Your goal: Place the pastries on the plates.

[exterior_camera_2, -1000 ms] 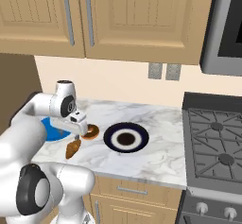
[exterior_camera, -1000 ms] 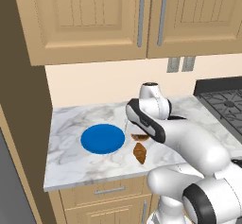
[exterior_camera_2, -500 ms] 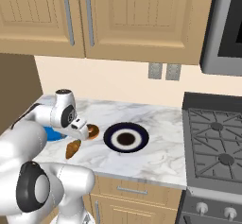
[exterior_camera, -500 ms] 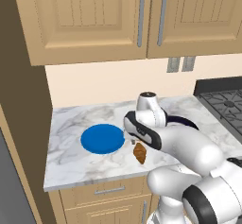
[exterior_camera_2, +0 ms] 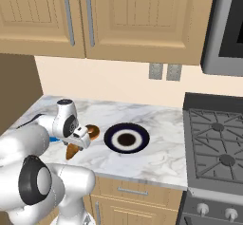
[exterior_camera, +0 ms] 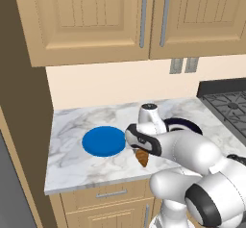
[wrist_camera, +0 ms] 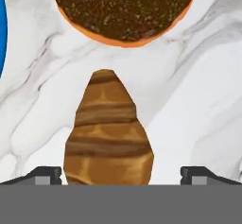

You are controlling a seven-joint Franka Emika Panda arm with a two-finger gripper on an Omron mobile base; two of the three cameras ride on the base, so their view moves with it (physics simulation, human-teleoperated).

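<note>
Gripper (wrist_camera: 121, 173) spread wide, holding nothing; its two dark tips sit either side of the croissant (wrist_camera: 108, 133), low over the marble surface (wrist_camera: 198, 105). Croissant lies flat on the surface, tapered end toward the doughnut (wrist_camera: 124, 10), a narrow strip of bare marble between the two. Doughnut also on the surface, dark sprinkled top up. Neither pastry is on a plate yet: blue plate (exterior_camera: 104, 141) lies just beside them on one side, navy plate (exterior_camera_2: 126, 138) with its white ring and brown centre on the other, both bare. Handling, as a judgement: croissant probably light and flaky, crust crushable, so a gentle close across the broad middle of the body, not the thin tip, where it could swing or slip. The doughnut looks firmer; the glaze may be slick, so grip across the ring from the sides. Hard to make out: in the left base view the arm covers the doughnut and part of the croissant; the right one shows the croissant's lower end and most of the doughnut. The hand view cuts off the doughnut's far half and the croissant's wide end, and the blue plate shows as a mere edge.
</note>
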